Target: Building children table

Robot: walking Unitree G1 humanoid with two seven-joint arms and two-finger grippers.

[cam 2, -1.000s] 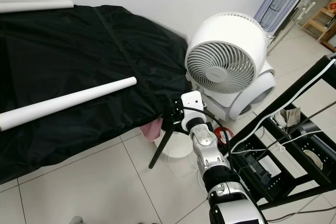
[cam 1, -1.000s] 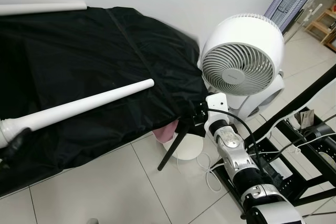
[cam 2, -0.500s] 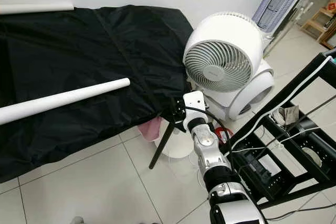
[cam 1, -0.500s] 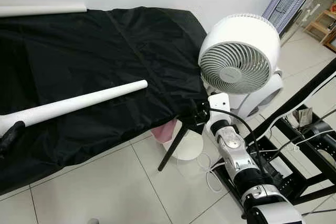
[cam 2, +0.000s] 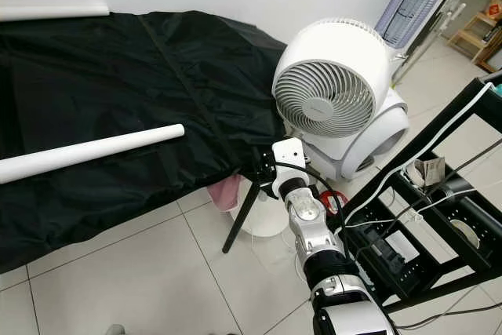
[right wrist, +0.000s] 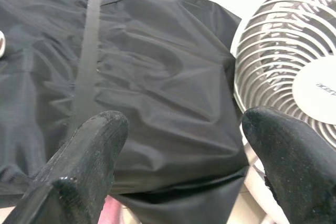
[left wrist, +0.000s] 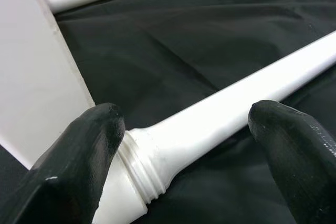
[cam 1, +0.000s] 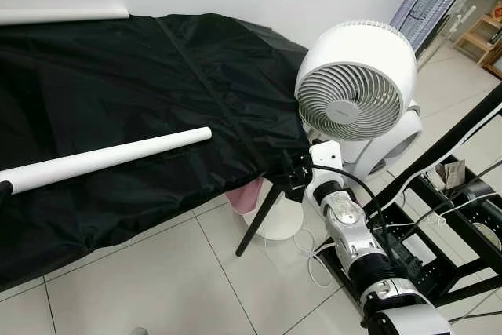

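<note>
While the white leg [cam 1: 110, 156] lay across the black cloth [cam 1: 157, 76], the R gripper [cam 1: 296, 172] hung at the cloth's edge by the fan [cam 1: 357, 88], prob. waiting. L wrist view: L gripper [left wrist: 184, 140] spread wide astride the leg's [left wrist: 226, 111] threaded end, not touching, likely lined up to grasp. R wrist view: fingers [right wrist: 92, 156] wide, holding nothing.
</note>
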